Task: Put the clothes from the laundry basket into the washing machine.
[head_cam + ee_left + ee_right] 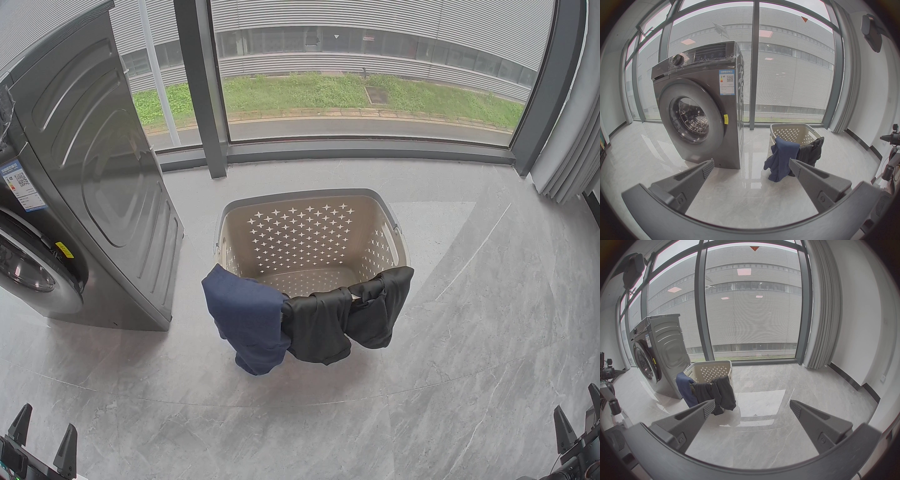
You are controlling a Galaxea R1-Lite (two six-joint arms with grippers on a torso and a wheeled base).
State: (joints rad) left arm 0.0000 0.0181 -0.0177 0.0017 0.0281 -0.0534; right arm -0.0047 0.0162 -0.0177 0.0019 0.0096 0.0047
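Note:
A beige laundry basket (312,215) stands on the floor in the middle of the head view. Over its near rim hang a dark blue garment (247,315) and a black garment (347,312). The grey washing machine (94,162) stands to the left, its round door (690,120) closed. My left gripper (42,437) is open at the bottom left, far short of the basket. At the bottom right my right gripper (578,415) is open too. Both hold nothing. In the wrist views the basket (795,132) (709,371) lies well beyond the open fingers.
A large window with a dark pillar (200,87) runs behind the basket. Grey curtains (572,156) hang at the far right. Bare marble floor (312,419) lies between me and the basket.

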